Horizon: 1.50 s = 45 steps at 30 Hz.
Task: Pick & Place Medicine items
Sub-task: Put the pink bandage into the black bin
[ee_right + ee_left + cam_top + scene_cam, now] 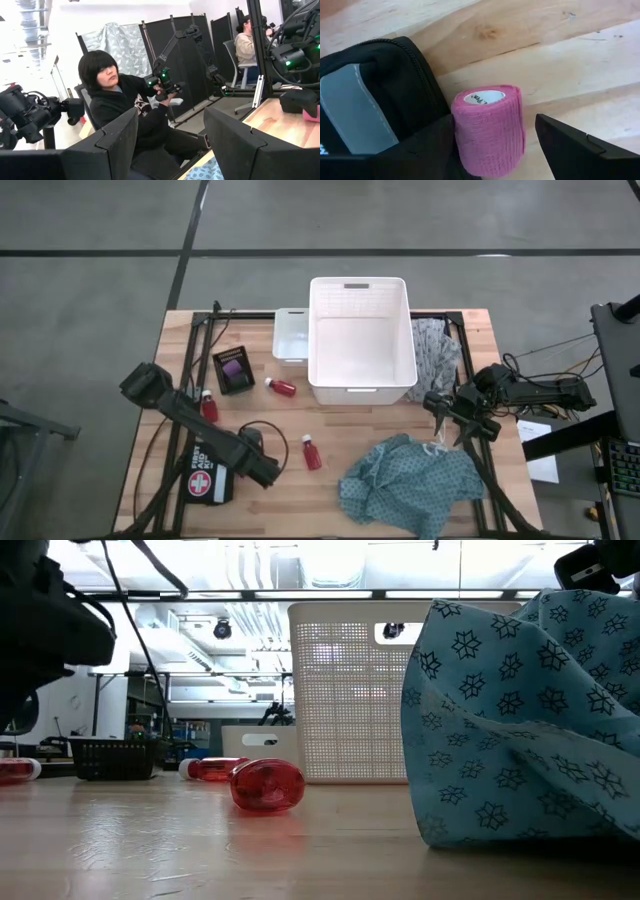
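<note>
My left gripper (pixel 495 150) is open and low over the table's near left part (pixel 268 471), beside a black first-aid pouch (pixel 375 95). A pink bandage roll (pixel 490 130) stands between its fingers, white core end showing. Three red bottles with white caps lie on the table (pixel 208 406) (pixel 282 386) (pixel 312 452). A black box holding a purple piece (pixel 233 370) sits at the far left. My right gripper (pixel 170 145) is open and empty, above the table (pixel 452 416) between the white basket (pixel 360 340) and the teal cloth (pixel 410 485). My left gripper has one finger (pixel 427 150) right against the pink roll's side (pixel 462 135), next to the pouch; I cannot tell whether it touches. The other finger (pixel 580 150) stands apart from the roll with bare table between them. The roll rests on the table.
A small white bin (pixel 290 335) adjoins the basket's left wall. A grey patterned cloth (pixel 436 350) lies to the right of the basket. A black cord loops near the left gripper (pixel 262 428). A seated person (pixel 120 110) is in the room beyond the table.
</note>
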Tool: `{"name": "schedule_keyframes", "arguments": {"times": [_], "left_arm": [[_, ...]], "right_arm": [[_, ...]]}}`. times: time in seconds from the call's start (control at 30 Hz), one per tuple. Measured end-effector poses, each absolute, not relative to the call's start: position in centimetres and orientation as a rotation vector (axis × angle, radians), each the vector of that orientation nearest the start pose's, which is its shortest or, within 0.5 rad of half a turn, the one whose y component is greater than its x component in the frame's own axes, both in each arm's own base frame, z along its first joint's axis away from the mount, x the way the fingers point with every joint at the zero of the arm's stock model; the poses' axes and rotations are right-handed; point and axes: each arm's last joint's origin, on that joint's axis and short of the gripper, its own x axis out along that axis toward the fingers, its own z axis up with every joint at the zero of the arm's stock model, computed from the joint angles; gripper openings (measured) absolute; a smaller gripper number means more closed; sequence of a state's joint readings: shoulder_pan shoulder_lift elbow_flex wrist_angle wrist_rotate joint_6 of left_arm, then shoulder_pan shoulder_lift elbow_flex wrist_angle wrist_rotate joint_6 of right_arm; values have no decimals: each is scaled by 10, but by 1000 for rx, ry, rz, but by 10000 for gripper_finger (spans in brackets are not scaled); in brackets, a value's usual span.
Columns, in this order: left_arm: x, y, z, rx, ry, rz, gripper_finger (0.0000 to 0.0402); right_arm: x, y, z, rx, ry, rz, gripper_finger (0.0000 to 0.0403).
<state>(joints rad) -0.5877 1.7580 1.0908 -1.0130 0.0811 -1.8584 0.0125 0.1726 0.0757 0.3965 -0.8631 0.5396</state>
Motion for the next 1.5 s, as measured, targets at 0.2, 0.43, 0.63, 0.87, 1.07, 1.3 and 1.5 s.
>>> {"name": "schedule_keyframes", "arguments": {"times": [0.2,0.43,0.63,0.87,1.07,1.3,1.5], "left_arm": [[240,-161,159,-933,1454,1079,285],[241,-162,157,-943,1469,1076,285],[241,-162,157,-947,1472,1073,285],[240,-162,155,-963,1502,1069,263],[239,-162,153,-969,1510,1067,234],[239,-161,152,-965,1515,1054,227],[239,-161,154,-969,1514,1045,226]], "right_arm": [[92,23,210,374,-40,918,224],[92,23,210,374,-40,918,224],[92,23,210,373,-40,918,224],[92,23,210,373,-41,918,224],[92,23,210,374,-40,918,224],[92,23,210,374,-40,918,224],[92,23,210,374,-40,918,224]]}}
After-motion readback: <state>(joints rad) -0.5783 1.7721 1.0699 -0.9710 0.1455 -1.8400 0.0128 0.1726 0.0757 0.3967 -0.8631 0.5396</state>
